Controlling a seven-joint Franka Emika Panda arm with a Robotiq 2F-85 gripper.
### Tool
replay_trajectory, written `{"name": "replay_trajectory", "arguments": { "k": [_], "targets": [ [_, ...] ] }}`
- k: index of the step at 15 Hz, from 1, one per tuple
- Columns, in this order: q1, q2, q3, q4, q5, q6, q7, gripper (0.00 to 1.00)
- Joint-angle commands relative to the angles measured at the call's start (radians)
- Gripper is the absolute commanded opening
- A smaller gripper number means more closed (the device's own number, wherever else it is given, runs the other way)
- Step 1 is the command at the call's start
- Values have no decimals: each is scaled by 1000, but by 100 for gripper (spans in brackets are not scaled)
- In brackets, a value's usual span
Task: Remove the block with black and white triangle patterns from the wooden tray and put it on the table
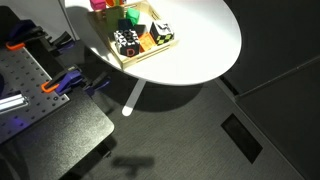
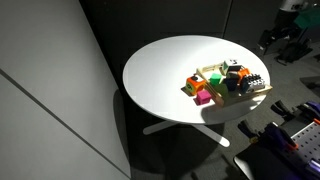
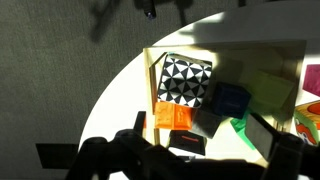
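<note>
Overhead, the tool (image 3: 197, 138) gapes empty — the block (image 3: 185, 80) hugs a corner of the wooden tray (image 3: 230, 46).

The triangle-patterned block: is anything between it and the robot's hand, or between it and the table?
Nothing visible lies between the hand and the block. Toward the table, only the raised rim of the wooden tray stands in the way.

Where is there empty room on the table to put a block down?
The wide white stretch of the table between the wooden tray and the round edge is bare. Crowded: inside the tray, packed with blocks, and beside it where loose coloured blocks sit.
</note>
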Motion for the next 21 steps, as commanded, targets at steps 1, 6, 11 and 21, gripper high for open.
{"name": "replay_trajectory", "arguments": {
  "k": [1, 6, 11, 21],
  "targets": [
    [3, 0, -3, 2, -1, -2, 0, 100],
    [-1, 13, 0, 8, -12, -3, 20, 100],
    [5, 101, 0, 37, -7, 29, 30, 100],
    [21, 271, -17, 64, -17, 228, 77, 100]
  ]
}}
